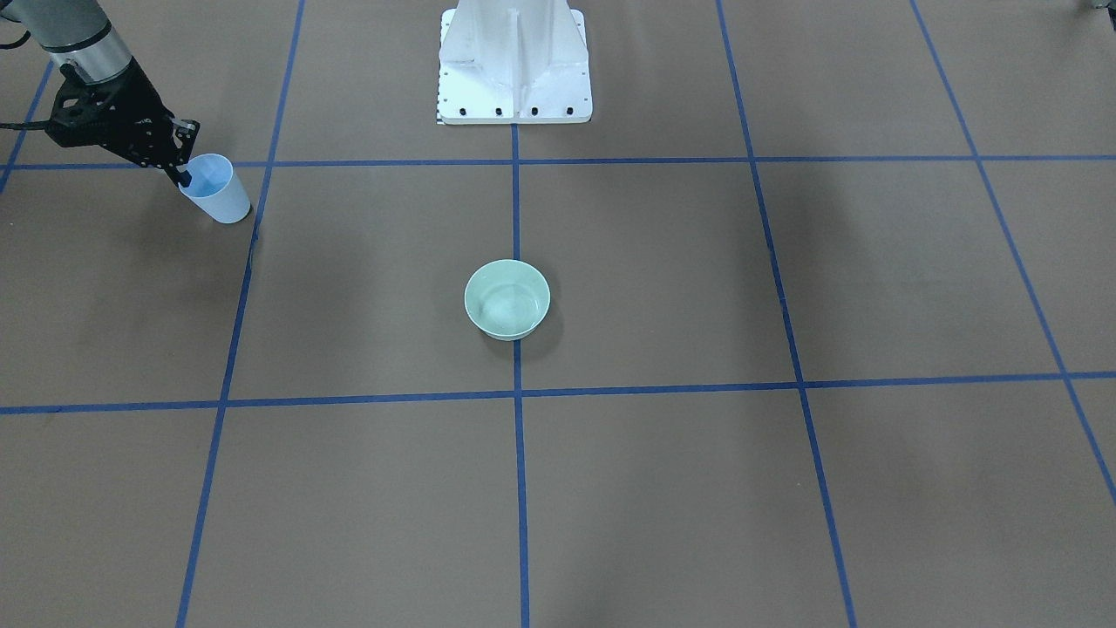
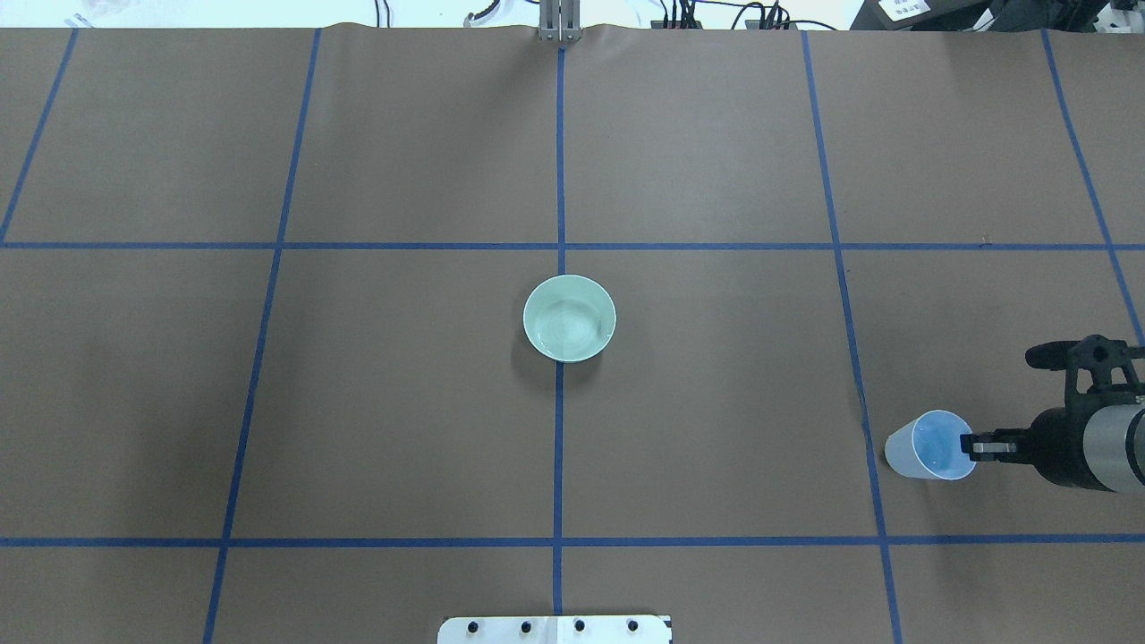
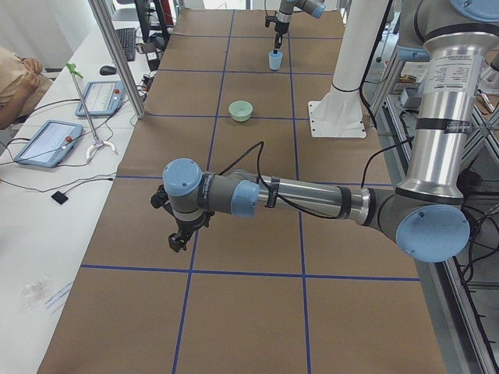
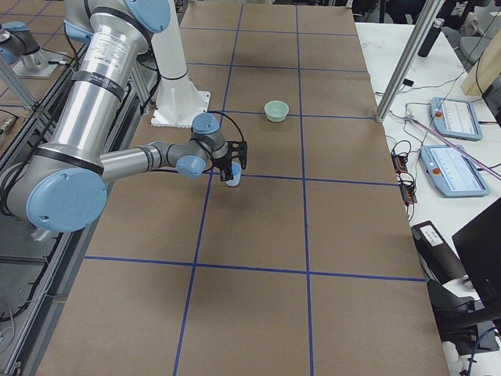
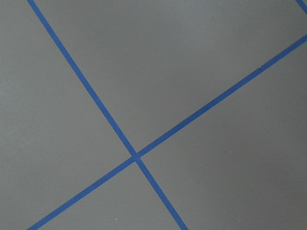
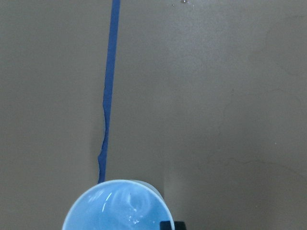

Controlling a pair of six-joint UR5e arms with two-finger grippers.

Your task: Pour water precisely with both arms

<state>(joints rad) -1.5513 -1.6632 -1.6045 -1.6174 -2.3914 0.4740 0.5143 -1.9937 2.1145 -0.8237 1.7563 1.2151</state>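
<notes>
A light-blue cup (image 2: 926, 444) stands upright at the table's right side, also seen in the front view (image 1: 216, 187) and the right wrist view (image 6: 117, 206). Faint glints of water (image 6: 129, 213) show inside it. My right gripper (image 2: 971, 444) is shut on the cup's rim, one finger inside and one outside. I cannot tell whether the cup touches the table. A pale green bowl (image 2: 569, 317) sits at the table's centre with glossy glints inside. My left gripper (image 3: 181, 238) hangs high over bare table, far from both. It is open.
The white fixed pedestal (image 1: 514, 61) stands at the robot's side of the table, behind the bowl. Blue tape lines (image 5: 136, 155) divide the brown table cover. Tablets and cables (image 3: 47, 144) lie on the white bench beyond the far edge.
</notes>
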